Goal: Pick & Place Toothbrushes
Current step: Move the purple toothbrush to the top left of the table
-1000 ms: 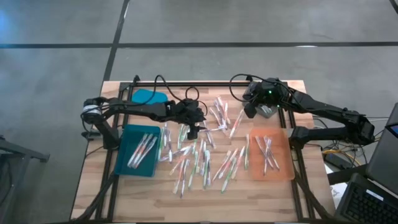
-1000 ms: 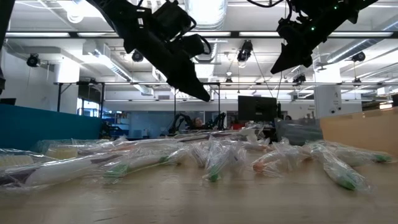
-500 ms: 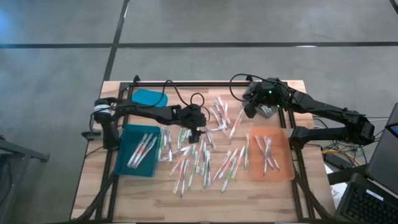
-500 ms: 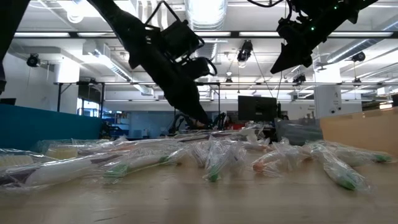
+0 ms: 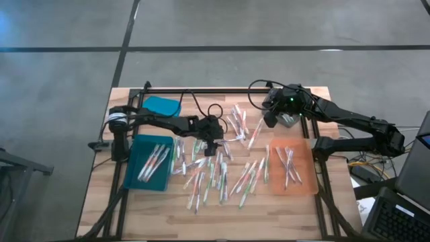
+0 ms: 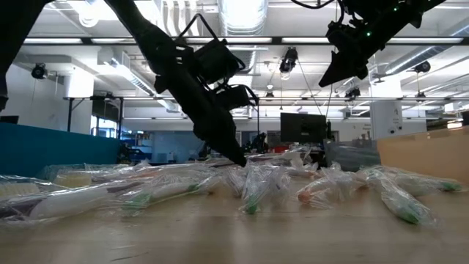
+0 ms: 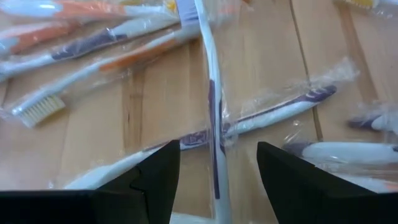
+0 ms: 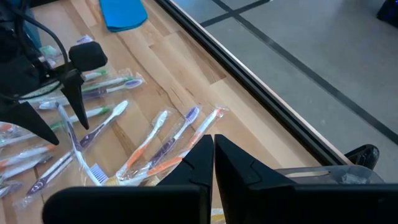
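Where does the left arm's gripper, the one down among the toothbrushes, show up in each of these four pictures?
High view: left gripper at the table's middle, over the toothbrush pile.
Low view: it comes down from upper left, its tips just above the pile.
Left wrist view: its two open dark fingers fill the bottom, straddling a purple-handled toothbrush.
Right wrist view: it shows far off at the left edge.
Shared landmark: the toothbrush pile.

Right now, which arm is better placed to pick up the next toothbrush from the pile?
Left: its open gripper straddles a wrapped toothbrush at table level. The right gripper, shut, hangs high near the far edge.
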You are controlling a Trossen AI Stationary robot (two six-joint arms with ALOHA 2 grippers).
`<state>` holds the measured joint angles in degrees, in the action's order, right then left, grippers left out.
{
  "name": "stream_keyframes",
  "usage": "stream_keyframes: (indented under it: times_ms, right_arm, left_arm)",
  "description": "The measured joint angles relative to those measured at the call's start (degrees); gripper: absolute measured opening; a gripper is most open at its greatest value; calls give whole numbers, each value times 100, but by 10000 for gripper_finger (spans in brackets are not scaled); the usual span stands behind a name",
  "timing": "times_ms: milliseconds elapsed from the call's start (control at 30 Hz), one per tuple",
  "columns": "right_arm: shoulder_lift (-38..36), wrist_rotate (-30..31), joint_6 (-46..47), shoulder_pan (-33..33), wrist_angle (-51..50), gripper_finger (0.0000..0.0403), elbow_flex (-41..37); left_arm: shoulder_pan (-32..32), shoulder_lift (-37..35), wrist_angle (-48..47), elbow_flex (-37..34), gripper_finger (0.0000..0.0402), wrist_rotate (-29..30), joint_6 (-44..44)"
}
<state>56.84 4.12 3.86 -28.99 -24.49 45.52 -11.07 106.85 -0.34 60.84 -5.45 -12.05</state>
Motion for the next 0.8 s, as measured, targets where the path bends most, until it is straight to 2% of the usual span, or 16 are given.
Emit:
stream_keyframes:
  times_ms: [300,533,800]
  right_arm:
    - [-2,0,0,0,-4,19,0]
    - [-3,0,0,0,-7,10,-11]
    - [-4,0,0,-1,-8,20,-28]
  left_arm:
    - [-7,63,41,0,205,0,-11]
    - [-7,63,79,0,139,0,-13]
    - [-9,63,79,0,58,0,-104]
